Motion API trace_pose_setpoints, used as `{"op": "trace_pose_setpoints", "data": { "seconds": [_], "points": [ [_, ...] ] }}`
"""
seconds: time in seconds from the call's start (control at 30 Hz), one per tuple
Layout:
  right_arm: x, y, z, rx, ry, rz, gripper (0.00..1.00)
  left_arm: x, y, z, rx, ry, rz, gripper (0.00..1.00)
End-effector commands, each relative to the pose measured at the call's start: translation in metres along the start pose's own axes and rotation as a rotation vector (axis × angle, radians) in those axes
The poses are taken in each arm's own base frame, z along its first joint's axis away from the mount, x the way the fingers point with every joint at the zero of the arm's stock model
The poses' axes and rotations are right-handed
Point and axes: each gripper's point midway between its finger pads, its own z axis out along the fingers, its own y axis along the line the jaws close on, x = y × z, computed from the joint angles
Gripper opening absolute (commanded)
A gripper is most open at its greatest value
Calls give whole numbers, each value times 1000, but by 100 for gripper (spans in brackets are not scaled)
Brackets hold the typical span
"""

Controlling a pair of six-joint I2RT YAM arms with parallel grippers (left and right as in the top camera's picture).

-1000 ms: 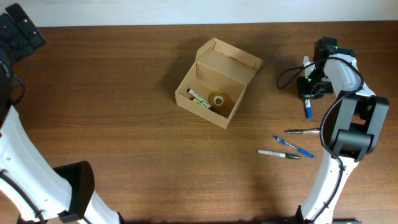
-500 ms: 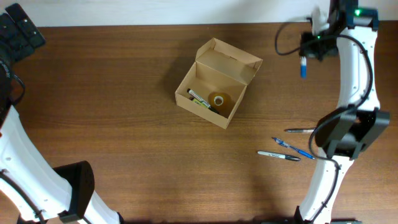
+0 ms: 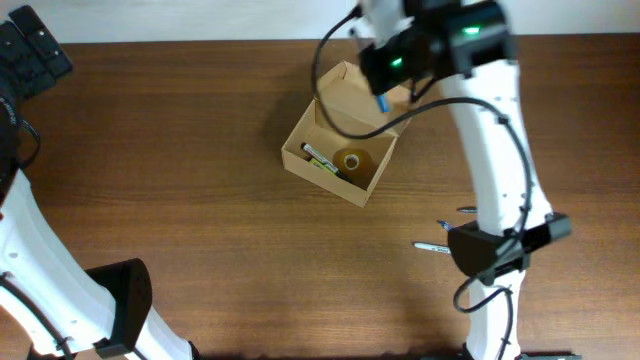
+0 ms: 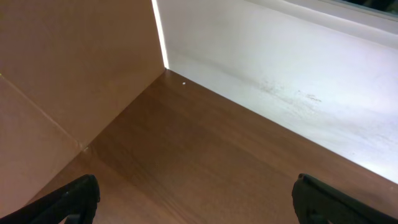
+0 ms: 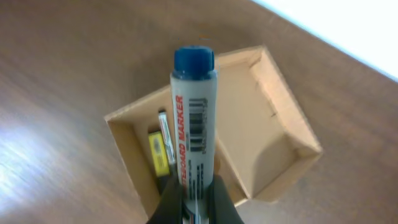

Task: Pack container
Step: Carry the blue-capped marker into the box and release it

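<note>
Two arms work at the wooden table (image 3: 180,150). At the far left, the left gripper (image 4: 196,198) hangs empty with its jaws spread wide. Near the table's middle sits the container (image 3: 296,150), its lid flap raised, with a roll of tape (image 3: 350,160) and a pen (image 3: 318,157) inside. Above its lid, the right gripper (image 5: 196,202) is clenched on a blue-capped marker (image 5: 194,106), cap pointing towards the box. Further right, loose pens (image 3: 432,245) lie on the table, partly hidden by the arm.
</note>
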Motion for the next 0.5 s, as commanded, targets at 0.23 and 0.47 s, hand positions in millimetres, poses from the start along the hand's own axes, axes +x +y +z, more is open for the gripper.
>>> {"op": "trace_pose_setpoints", "data": {
  "seconds": [0.23,0.47],
  "points": [
    [78,26,123,-14,282,-149,4,1,0,4,-1,10,8,100],
    [104,44,162,-72,336,-364,4,1,0,4,-1,10,8,100]
  ]
}}
